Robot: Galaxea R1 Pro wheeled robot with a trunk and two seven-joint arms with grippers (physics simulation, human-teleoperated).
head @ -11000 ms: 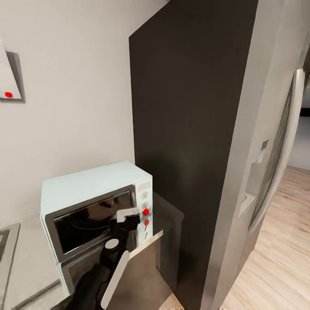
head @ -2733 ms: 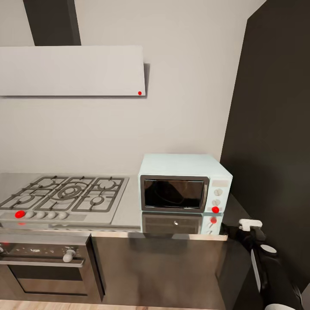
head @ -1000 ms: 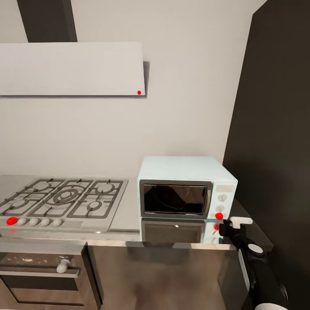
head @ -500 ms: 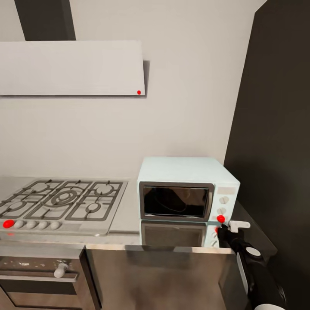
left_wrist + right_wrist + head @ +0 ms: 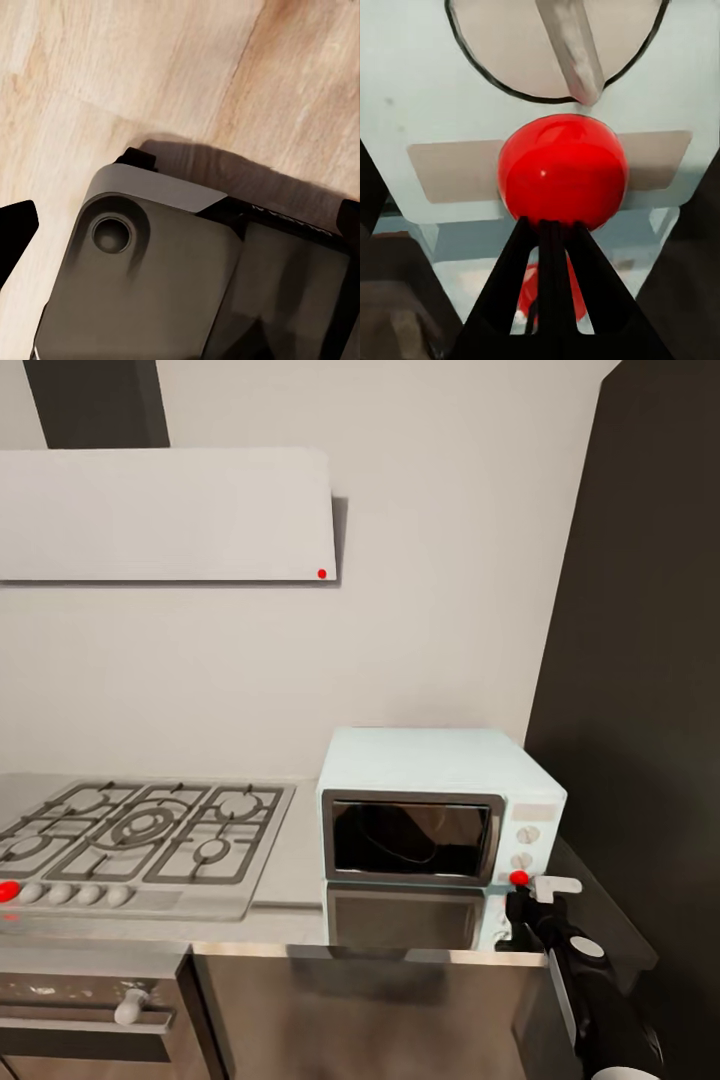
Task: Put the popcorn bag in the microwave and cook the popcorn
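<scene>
Right gripper point(image 5: 549, 225) jaws closed together, tips at microwave point(image 5: 430, 770) red light point(image 5: 562, 180); left jaws' state unclear.

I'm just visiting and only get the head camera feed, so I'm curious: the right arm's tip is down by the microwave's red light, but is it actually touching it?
Observer: In the right wrist view, the shut right gripper has its fingertips right at the lower edge of the red button; contact looks likely.
Visitor: What's above that button?
Observer: A round knob with a pale pointer aimed down at it.
Visitor: And the other arm?
Observer: The left wrist view looks down at the light wood floor and a grey part of the robot's base.
</scene>
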